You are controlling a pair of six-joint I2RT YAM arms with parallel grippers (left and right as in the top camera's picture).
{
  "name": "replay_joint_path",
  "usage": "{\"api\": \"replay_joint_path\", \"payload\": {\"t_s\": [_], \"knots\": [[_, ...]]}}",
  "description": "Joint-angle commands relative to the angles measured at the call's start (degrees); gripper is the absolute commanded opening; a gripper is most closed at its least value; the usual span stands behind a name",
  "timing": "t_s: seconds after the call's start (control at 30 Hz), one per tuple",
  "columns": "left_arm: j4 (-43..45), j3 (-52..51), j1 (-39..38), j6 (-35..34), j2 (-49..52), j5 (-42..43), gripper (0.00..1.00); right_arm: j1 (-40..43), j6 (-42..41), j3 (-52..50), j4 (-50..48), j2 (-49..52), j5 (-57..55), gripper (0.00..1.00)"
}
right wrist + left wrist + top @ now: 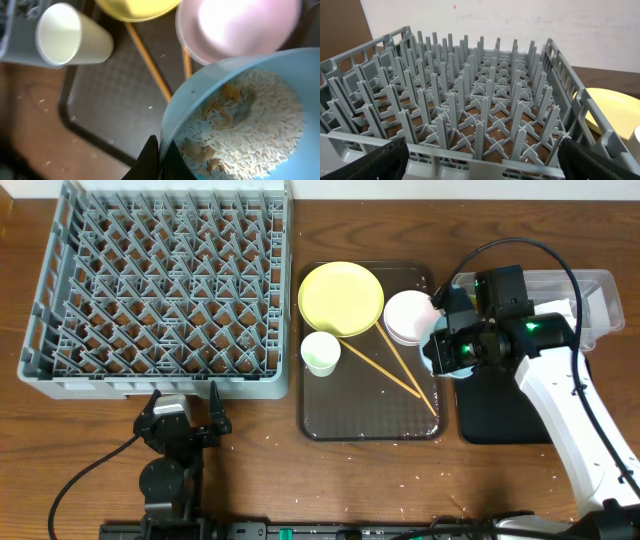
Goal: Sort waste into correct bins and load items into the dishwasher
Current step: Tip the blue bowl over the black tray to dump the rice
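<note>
My right gripper (162,156) is shut on the rim of the light-blue bowl (240,115), which holds white rice (260,125) and some tan bits. From overhead the gripper (440,350) sits at the brown tray's right edge, and the arm covers most of the bowl. On the tray lie the yellow plate (341,298), white bowl (408,317) and white cup (321,352). The grey dishwasher rack (160,280) fills the upper left. Just in front of its near wall my left gripper (185,415) stands open and holds nothing, its fingers (380,162) wide apart.
Two wooden chopsticks (395,365) lie slanted across the brown tray (370,415). The black mat (500,415) sits right of the tray, under my right arm. The clear bin (595,295) stands at the back right. Rice grains are scattered on the table near the front edge.
</note>
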State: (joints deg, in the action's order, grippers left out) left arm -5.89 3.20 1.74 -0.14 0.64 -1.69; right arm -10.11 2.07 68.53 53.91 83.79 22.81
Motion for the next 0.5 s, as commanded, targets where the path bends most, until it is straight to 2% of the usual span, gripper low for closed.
{"api": "replay_joint_path", "payload": {"t_s": [0.0,0.17,0.33,0.47], "knots": [[-0.63,-1.75,0.22,0.35,-0.24,-0.66,0.95,2.75,1.31,0.98,2.89,-2.97,8.22,0.01],[-0.63,-1.75,0.24,0.35,-0.24,-0.66,0.95,10.84,7.02,-1.2,10.73,-8.26,10.64,0.01],[-0.63,-1.75,0.24,0.35,-0.24,-0.68,0.95,19.91,11.89,-7.91,9.62,-12.31,18.86,0.01],[-0.63,-1.75,0.24,0.35,-0.24,-0.68,0.95,28.92,17.31,-15.43,7.39,-12.63,29.81,0.01]]}}
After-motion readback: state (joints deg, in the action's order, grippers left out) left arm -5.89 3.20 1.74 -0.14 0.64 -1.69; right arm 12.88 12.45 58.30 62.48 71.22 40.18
